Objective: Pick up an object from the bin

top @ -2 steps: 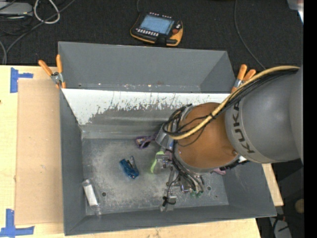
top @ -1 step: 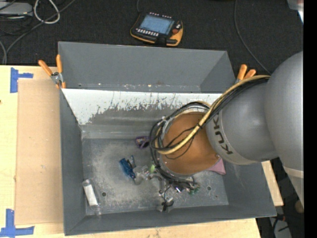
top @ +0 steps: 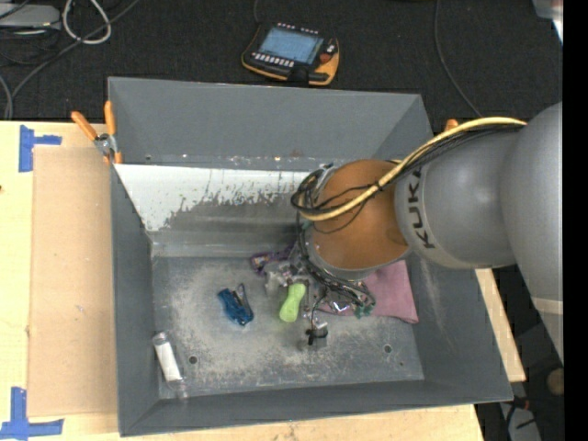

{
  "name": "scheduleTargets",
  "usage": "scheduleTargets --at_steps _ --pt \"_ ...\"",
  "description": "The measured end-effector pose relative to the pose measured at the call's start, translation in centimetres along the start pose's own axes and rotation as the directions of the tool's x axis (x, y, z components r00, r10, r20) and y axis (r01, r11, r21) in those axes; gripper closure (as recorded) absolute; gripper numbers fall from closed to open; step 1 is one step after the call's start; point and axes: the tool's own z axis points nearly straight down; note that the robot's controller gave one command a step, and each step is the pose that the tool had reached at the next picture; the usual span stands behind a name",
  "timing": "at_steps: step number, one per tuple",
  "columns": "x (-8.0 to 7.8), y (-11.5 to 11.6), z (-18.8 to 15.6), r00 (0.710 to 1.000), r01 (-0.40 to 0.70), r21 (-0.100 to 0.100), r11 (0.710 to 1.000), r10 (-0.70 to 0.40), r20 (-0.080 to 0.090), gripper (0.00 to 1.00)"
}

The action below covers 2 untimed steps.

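The tool (top: pixel 315 329) hangs low over the floor of the bin (top: pixel 184 246). A small light-green oblong piece (top: pixel 292 302) lies just beside it on the side away from the arm, and a pink cloth (top: pixel 397 294) lies near it on the arm's side. I cannot tell whether the tool is apart or together, and nothing shows clamped in it. This looks like the approach, before any grasp; the next move likely calls for shifting over the green piece, settling round it and closing before lifting.
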Motion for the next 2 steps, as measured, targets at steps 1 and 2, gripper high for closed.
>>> scheduleTargets --at_steps 1,2 --pt "-4.3 -2.2 -3.0 0.936 0.352 -0.004 0.936 -0.352 0.002 0.0" --pt "-0.3 -4.9 0.1 0.996 0.091 -0.003 0.996 -0.091 -0.002 0.0"
